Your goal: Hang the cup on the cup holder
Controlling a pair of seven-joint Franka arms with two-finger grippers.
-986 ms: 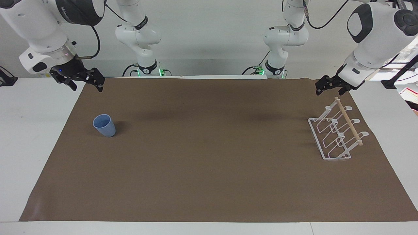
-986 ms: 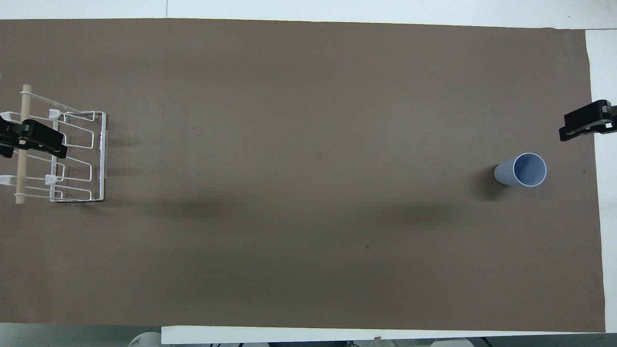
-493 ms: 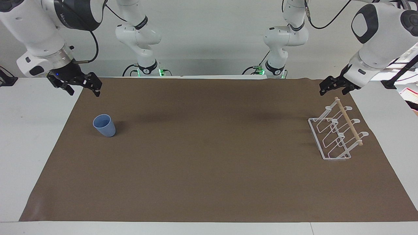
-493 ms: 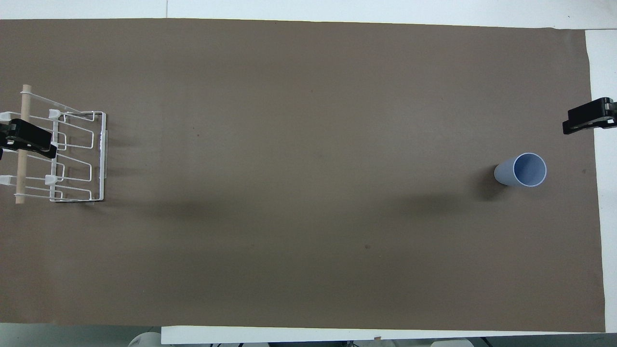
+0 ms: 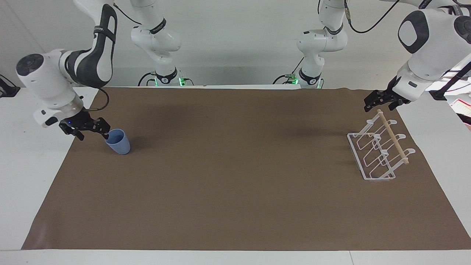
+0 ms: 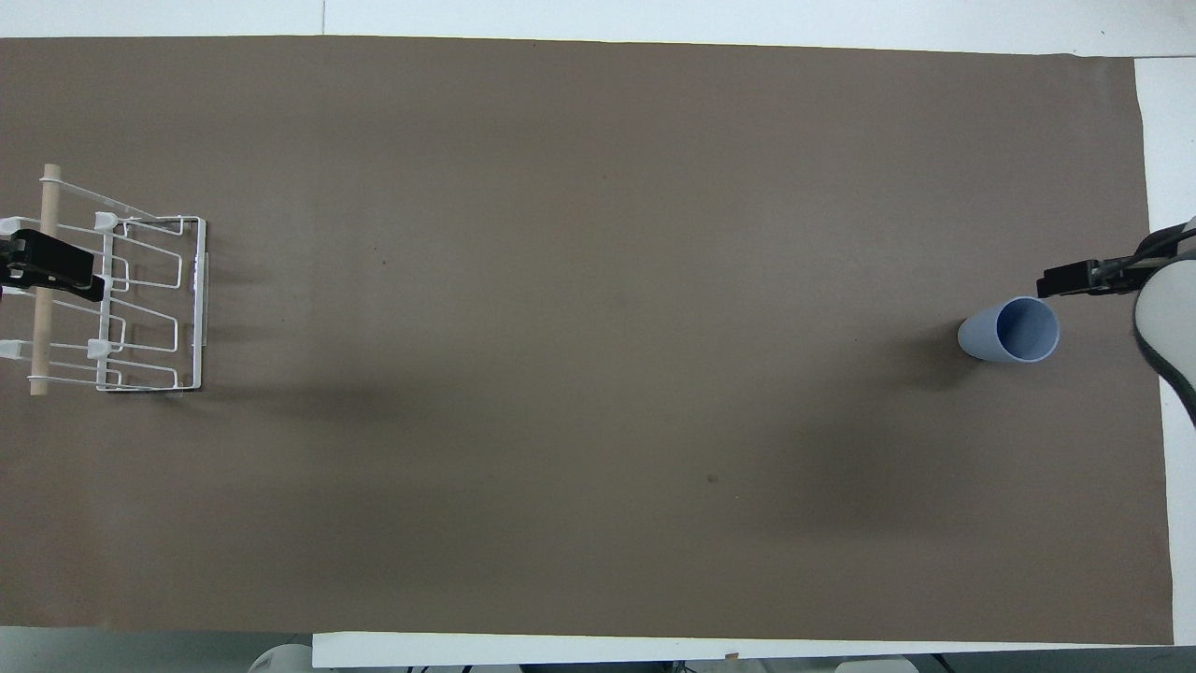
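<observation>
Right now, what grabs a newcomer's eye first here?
The small light-blue plastic cup stands upright on the brown mat at the right arm's end, with the right gripper low beside its rim. At the left arm's end sits the white wire cup holder with its wooden dowel; the left gripper waits above it.

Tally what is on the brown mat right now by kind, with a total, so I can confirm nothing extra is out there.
Light-blue cup: 1, upright at the right arm's end of the mat
White wire cup holder with a wooden dowel across its top: 1, at the left arm's end
Total: 2
</observation>
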